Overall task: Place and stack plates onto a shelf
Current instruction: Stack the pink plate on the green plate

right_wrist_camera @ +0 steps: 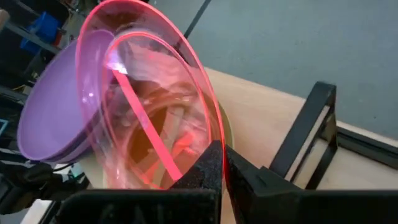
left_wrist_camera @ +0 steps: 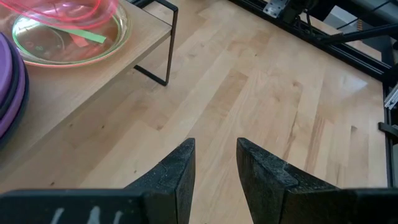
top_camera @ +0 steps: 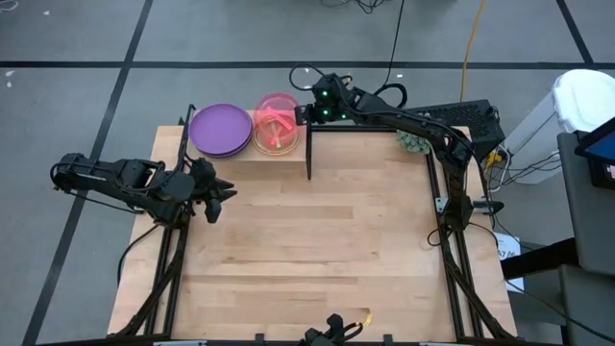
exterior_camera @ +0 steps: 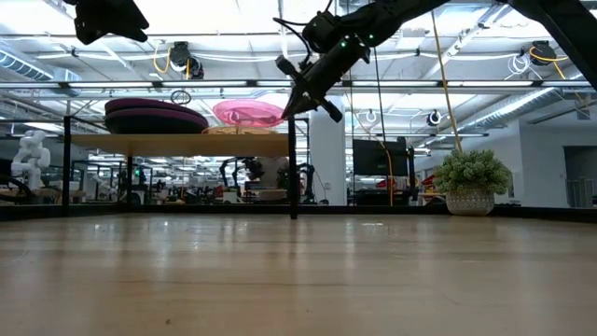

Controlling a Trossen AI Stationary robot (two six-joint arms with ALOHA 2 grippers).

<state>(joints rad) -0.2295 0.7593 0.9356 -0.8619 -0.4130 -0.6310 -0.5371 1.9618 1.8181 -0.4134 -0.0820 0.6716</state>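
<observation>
The pink plate I hold is thin translucent plastic, and I judge it light, fairly stiff across the flat and a little springy at the lip. My right gripper is pinched fully shut on its rim, the plate's edge running down between my two fingers. That rim is the only sensible place to take such a plate: the face is smooth and glossy, likely slippery, and too wide for me to span. With so narrow a bite, the plate could pivot in my grip if I swing it quickly, so I would lower it slowly and keep it close to level before letting go.

From above, the plate sits over the right half of the shelf, on or just above the smaller stack there; whether it already rests on that stack I cannot tell. A green plate lies beneath it in the left wrist view. Just beside, on the shelf's left half, the purple plates are stacked, with a darker plate under them in the low view.

My left gripper waits over the table's left edge, part open and empty, pointing right, across the open table in front of the shelf.
</observation>
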